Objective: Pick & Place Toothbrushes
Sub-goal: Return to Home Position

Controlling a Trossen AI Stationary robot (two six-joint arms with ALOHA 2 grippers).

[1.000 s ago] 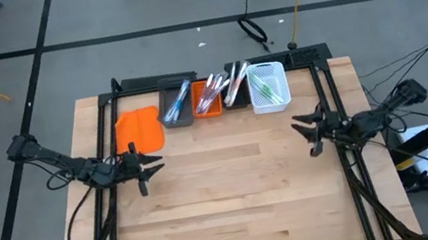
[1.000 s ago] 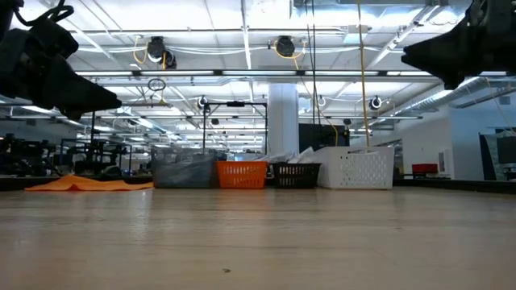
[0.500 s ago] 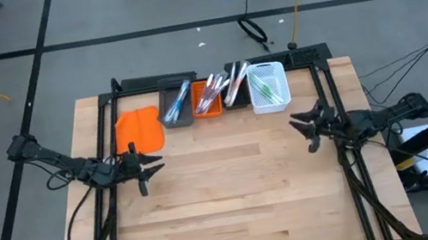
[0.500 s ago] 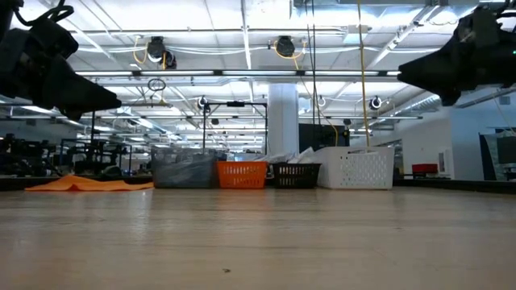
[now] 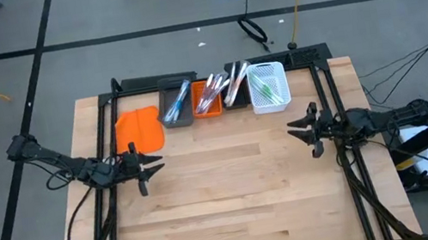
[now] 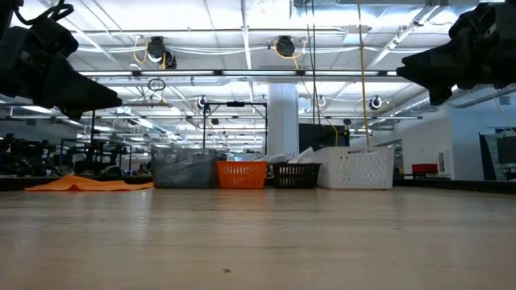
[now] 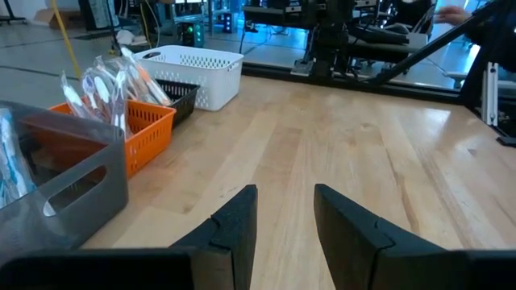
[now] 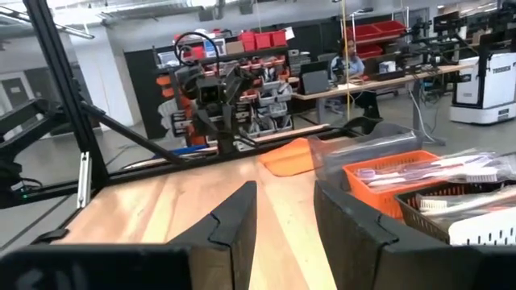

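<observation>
The toothbrushes lie sorted in a row of small bins at the table's far edge. Blue ones fill the grey bin (image 5: 176, 103), pink and red ones the orange bin (image 5: 207, 97), clear ones the black bin (image 5: 233, 86) and green ones the white mesh bin (image 5: 268, 86). My left gripper (image 5: 152, 163) hovers open over the table's left part, short of the bins (image 7: 284, 189). My right gripper (image 5: 293, 131) hovers open over the right part, near the white bin (image 8: 284, 185). Neither holds anything.
A flat orange sheet (image 5: 138, 130) lies on the table left of the grey bin. Black frame rails (image 5: 104, 156) run along the table's left, right and far sides. Bare wood (image 5: 227, 196) stretches between the grippers and toward the near edge.
My right gripper has shifted slightly toward the table's left and dropped a little, its arm stretching out straighter. It has stayed open. The toothbrushes and bins have not moved.
</observation>
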